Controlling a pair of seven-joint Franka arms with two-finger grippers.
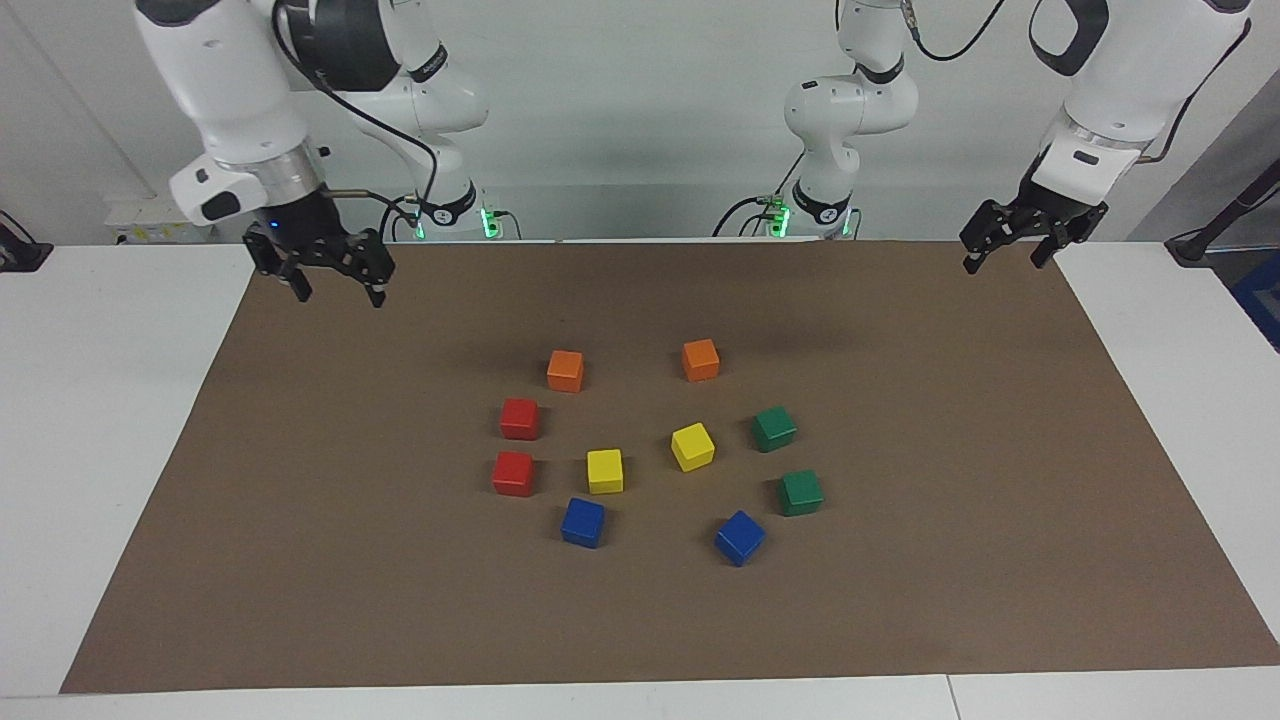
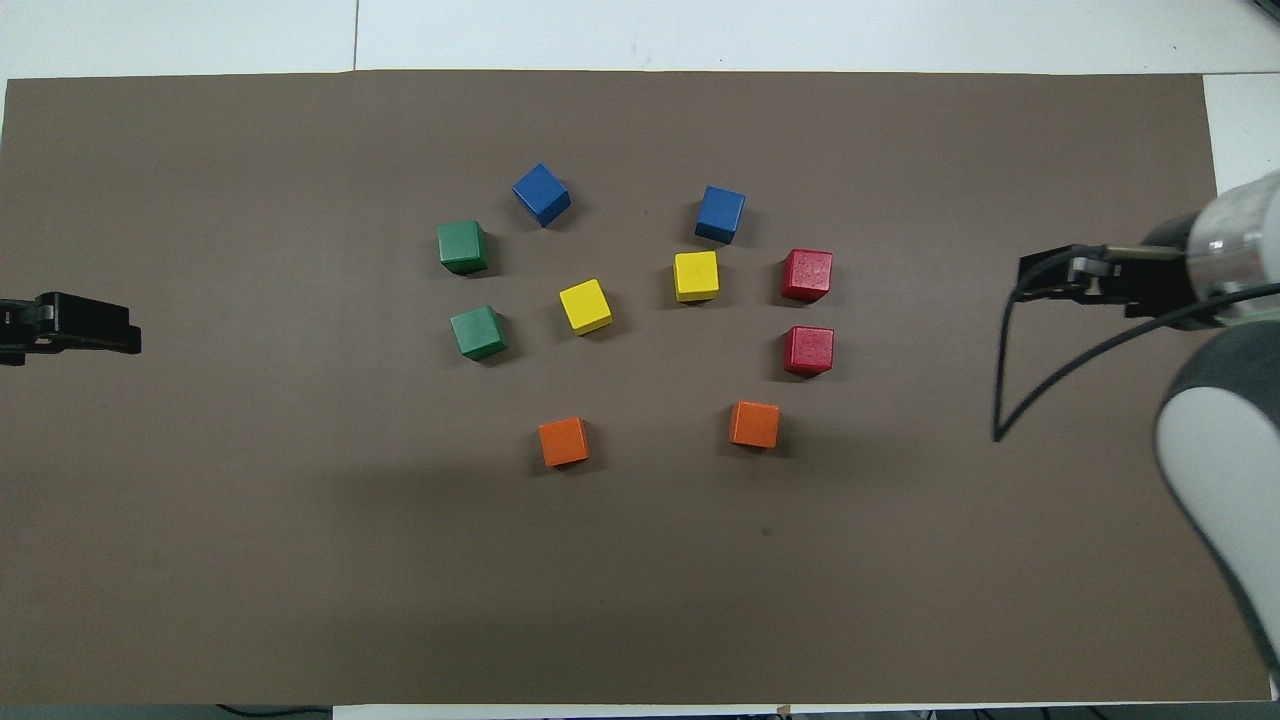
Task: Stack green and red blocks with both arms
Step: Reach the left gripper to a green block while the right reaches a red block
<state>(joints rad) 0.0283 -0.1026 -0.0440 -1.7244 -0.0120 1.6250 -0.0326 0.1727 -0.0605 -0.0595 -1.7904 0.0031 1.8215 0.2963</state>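
Note:
Two red blocks [image 1: 520, 418] [image 1: 513, 473] sit apart on the brown mat toward the right arm's end; they also show in the overhead view [image 2: 808, 350] [image 2: 807, 275]. Two green blocks [image 1: 774, 428] [image 1: 801, 492] sit apart toward the left arm's end, also seen in the overhead view [image 2: 478, 332] [image 2: 463, 247]. My right gripper [image 1: 338, 292] [image 2: 1045, 275] is open and empty, raised over the mat's edge at its own end. My left gripper [image 1: 1005, 262] [image 2: 100, 330] is open and empty, raised over the mat's edge at its own end, and waits.
Two orange cubes [image 1: 565, 370] [image 1: 700, 359] lie nearest the robots. Two yellow cubes [image 1: 604, 470] [image 1: 692, 446] lie in the middle of the group. Two blue cubes [image 1: 583, 522] [image 1: 739, 537] lie farthest. All rest on the brown mat [image 1: 300, 560] on a white table.

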